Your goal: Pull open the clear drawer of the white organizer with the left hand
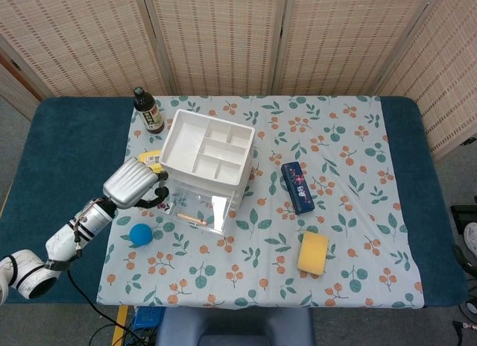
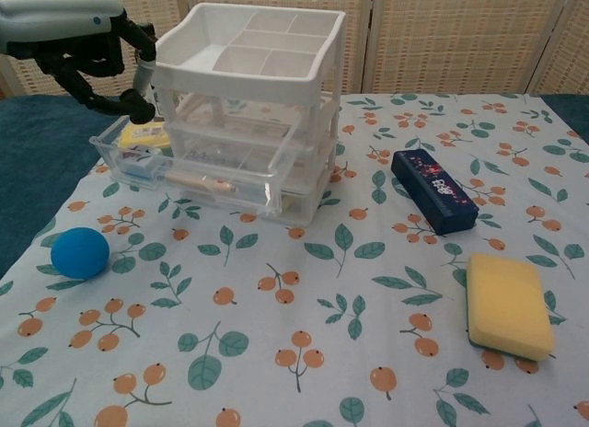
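Note:
The white organizer [image 1: 207, 148] [image 2: 248, 50] stands on the floral cloth with its open compartment tray on top. Its clear drawer [image 1: 195, 209] [image 2: 198, 165] is slid out toward the front left, and a thin wooden stick [image 2: 202, 180] lies inside. My left hand [image 1: 134, 186] [image 2: 74, 31] hovers left of and above the drawer's left corner. It touches nothing, and its dark fingers [image 2: 129, 103] hang loosely curved and empty. My right hand appears in neither view.
A blue ball [image 1: 141, 234] [image 2: 79, 252] lies in front of the drawer's left end. A yellow item [image 2: 147, 135] sits behind the drawer, a dark bottle [image 1: 147, 110] beyond. A navy box [image 1: 297, 187] [image 2: 433, 190] and yellow sponge [image 1: 313, 253] [image 2: 508, 305] lie to the right.

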Tool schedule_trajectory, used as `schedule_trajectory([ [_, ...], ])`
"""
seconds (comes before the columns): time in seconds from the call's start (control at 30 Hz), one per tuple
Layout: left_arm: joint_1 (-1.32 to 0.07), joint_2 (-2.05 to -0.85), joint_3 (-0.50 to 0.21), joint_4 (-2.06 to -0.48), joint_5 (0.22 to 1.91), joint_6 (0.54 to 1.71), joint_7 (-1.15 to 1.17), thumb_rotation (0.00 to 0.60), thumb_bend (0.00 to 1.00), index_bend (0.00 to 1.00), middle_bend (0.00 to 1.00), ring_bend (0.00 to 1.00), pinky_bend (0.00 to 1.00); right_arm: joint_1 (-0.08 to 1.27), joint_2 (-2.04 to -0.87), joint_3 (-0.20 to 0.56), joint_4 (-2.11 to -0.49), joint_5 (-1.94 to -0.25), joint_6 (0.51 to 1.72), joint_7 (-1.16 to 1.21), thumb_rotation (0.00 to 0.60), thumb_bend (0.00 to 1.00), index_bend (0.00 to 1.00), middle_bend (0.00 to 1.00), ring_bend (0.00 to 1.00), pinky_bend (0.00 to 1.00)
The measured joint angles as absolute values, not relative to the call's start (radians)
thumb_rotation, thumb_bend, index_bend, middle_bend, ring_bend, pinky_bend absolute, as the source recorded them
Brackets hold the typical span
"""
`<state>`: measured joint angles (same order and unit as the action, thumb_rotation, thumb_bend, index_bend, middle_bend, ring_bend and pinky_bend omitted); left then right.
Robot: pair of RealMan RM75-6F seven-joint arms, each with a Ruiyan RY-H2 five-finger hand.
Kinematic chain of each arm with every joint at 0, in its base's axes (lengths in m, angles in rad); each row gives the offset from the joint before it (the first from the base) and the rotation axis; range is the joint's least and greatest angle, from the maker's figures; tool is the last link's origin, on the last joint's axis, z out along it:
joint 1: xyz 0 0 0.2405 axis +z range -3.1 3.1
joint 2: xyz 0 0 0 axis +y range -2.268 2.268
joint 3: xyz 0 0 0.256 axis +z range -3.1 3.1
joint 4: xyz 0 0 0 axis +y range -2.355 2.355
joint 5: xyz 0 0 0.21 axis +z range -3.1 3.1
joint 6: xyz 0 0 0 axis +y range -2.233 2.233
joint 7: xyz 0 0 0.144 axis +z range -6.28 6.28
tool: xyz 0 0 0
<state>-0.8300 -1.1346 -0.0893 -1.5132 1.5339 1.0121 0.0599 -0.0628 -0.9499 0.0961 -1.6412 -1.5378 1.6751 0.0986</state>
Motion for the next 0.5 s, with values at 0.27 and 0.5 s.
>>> schedule_trajectory([
  [0.27,-0.722,-1.027,-0.071,-1.58,1.502,1.093,0.054,0.6,0.28,0.55,0.97,1.0,1.0,-0.052,-0.947,0.096,-1.656,-1.558,1.674,0.085,0.6,0.31,0.0,0.04,0.0,0.01],
  [0.5,-0.63,-0.985,-0.032,-1.593,1.44,1.105,0.041,0.6,0.28,0.55,0.97,1.0,1.0,-0.044,-0.951,0.095,-1.658,-1.566,1.668,0.08,0.6,0.31,0.0,0.04,0.0,0.01],
])
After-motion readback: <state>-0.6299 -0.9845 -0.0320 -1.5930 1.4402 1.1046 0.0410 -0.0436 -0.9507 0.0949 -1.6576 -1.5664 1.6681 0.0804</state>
